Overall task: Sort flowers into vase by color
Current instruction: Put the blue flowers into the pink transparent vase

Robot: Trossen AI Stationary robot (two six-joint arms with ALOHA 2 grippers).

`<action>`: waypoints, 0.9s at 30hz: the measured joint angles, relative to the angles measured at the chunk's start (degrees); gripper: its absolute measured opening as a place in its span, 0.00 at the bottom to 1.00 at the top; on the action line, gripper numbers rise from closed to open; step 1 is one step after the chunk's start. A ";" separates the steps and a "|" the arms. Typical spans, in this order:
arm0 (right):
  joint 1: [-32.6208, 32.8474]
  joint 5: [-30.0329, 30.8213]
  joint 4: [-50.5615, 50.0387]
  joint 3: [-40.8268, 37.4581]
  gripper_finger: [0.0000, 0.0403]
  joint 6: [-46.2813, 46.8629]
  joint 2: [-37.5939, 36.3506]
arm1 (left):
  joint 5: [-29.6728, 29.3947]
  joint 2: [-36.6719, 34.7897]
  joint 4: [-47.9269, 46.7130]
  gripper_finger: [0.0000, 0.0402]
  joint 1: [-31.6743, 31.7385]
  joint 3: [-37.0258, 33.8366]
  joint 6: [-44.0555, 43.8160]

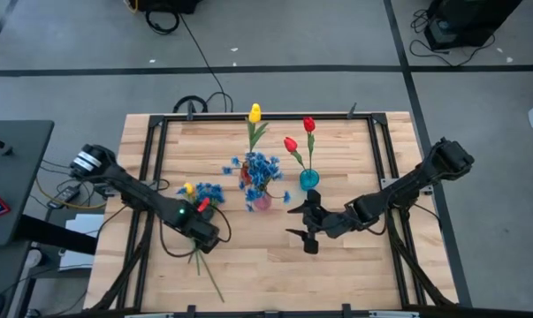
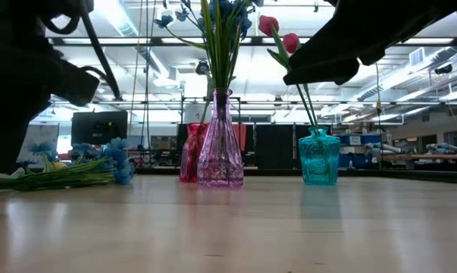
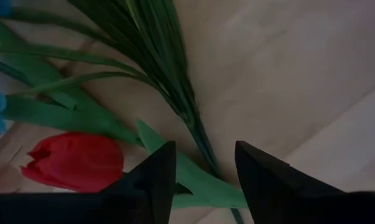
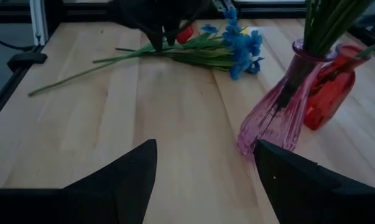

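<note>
Loose flowers (image 1: 201, 199) lie flat on the table's left half: a yellow tulip (image 1: 189, 188), blue blossoms (image 1: 210, 191) and a red tulip (image 3: 75, 158), their green stems (image 1: 210, 276) running toward the near edge. My left gripper (image 3: 203, 152) points down over this pile, open. One green stem (image 3: 196, 134) runs between its fingertips, beside the red tulip's head. My right gripper (image 1: 293, 221) hangs open and holds nothing, near the table's middle, in front of the pink vase (image 4: 277, 106).
The pink vase (image 1: 261, 200) holds blue blossoms. The red vase (image 1: 246, 179) behind it holds a yellow tulip (image 1: 255, 113). The teal vase (image 1: 308, 178) to the right holds two red tulips (image 1: 308, 124). Bare wood lies along the near edge (image 1: 337, 283).
</note>
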 joint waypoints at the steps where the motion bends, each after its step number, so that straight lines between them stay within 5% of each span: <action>1: 0.02 0.01 0.26 0.00 0.69 0.00 0.00 | -0.14 0.21 -0.04 0.42 0.00 0.00 0.11; 27: 0.02 0.09 3.15 0.00 0.69 -0.02 0.02 | -3.01 6.54 3.89 0.42 0.15 0.21 9.51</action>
